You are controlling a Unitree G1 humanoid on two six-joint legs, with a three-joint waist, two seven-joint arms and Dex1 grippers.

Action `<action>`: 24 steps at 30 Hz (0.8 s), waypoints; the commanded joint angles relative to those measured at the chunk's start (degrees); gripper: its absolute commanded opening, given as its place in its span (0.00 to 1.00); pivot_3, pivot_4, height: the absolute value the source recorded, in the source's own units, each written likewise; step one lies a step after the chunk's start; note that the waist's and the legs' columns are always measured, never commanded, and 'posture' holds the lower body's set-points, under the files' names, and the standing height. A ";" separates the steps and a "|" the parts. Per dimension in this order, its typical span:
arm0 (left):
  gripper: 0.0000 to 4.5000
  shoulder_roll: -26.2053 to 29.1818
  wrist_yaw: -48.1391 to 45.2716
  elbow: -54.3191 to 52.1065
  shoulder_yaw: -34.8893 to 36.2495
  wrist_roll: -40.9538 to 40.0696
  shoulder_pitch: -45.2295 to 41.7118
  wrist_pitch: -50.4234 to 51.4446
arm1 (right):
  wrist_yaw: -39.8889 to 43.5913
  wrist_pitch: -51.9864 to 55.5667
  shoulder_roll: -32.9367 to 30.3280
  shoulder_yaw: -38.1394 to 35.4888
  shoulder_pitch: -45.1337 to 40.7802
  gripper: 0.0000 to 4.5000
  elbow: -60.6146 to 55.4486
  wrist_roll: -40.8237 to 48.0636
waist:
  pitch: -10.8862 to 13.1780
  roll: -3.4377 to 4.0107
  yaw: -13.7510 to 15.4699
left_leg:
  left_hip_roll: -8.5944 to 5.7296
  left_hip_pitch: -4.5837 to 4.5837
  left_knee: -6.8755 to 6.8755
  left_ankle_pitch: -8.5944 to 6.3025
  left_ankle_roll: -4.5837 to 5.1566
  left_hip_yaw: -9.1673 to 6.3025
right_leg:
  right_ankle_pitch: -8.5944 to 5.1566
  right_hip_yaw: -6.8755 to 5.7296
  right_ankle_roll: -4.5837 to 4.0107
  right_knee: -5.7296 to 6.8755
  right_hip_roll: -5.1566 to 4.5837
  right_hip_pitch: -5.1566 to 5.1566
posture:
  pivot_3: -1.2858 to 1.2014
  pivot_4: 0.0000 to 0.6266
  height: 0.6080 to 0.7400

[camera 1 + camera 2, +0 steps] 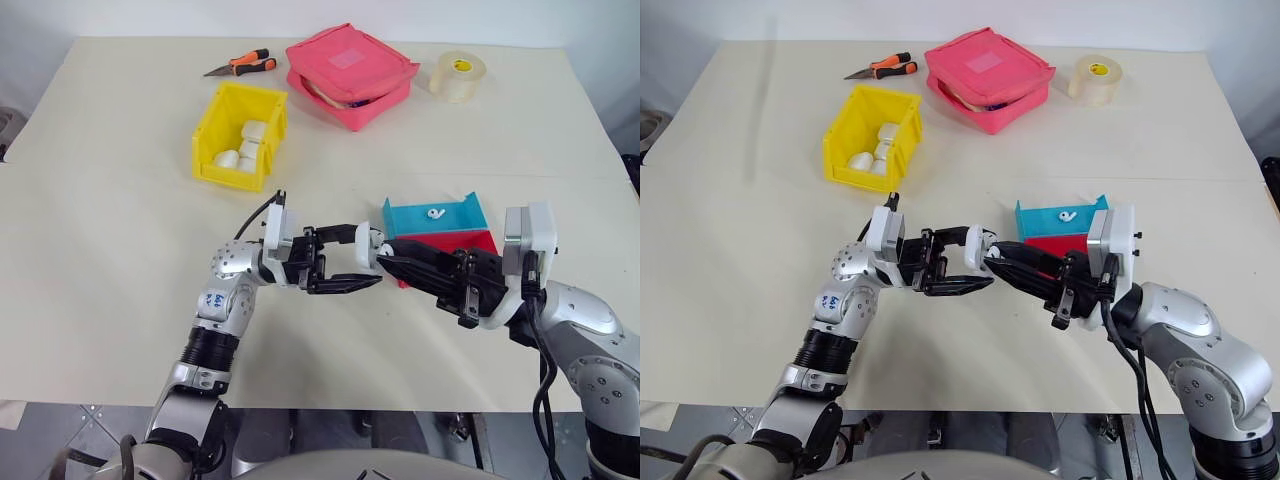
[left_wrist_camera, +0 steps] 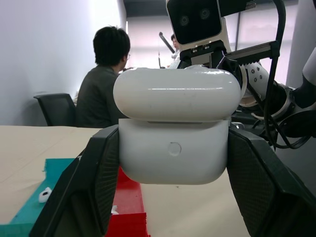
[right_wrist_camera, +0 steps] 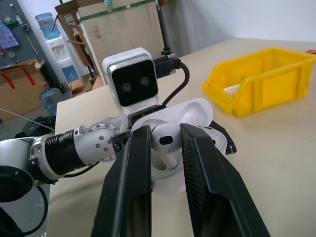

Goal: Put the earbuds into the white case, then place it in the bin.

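Over the middle of the pale desk point(image 1: 100, 230), my left gripper point(image 1: 352, 265) is clamped on the small glossy white pebble-shaped plastic case point(image 2: 173, 131), whose hinged lid stands open. Meeting it from the right, my right gripper point(image 3: 165, 148) pinches one tiny glossy white stemmed earbud point(image 3: 165, 140) between its black fingers, right at the open case. Behind the grippers, a shallow blue plastic tray point(image 1: 450, 215) carries a second white earbud point(image 1: 435, 213), with a shallow red tray point(image 1: 470, 242) touching its near edge. Farther back on the left stands the bright yellow rectangular plastic bin point(image 1: 215, 130), already containing several white cases. Beyond it lie orange-handled pliers point(image 1: 243, 66), a pink zip pouch point(image 1: 350, 70) and a roll of clear tape point(image 1: 458, 75).
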 commanded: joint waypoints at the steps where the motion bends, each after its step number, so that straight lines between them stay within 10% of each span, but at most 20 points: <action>1: 0.62 -1.68 -0.55 -3.23 1.24 -2.86 -1.13 -2.76 | -0.92 2.32 -0.45 2.62 1.16 0.11 1.17 -1.42 | 0.00 0.00 0.00 | 0.00 0.00 0.00 0.00 0.00 0.00 | 0.00 0.00 0.00 0.00 0.00 0.00 | 0.52 0.24 1.00; 24: 0.62 -3.52 -1.40 0.13 1.41 -2.02 -2.66 -5.34 | -0.98 2.03 -1.94 5.97 1.07 0.11 1.33 -3.61 | 0.00 0.00 -0.01 | 0.01 0.00 0.00 0.00 0.00 -0.01 | 0.00 -0.02 0.00 0.00 0.00 0.01 | 0.52 0.24 1.00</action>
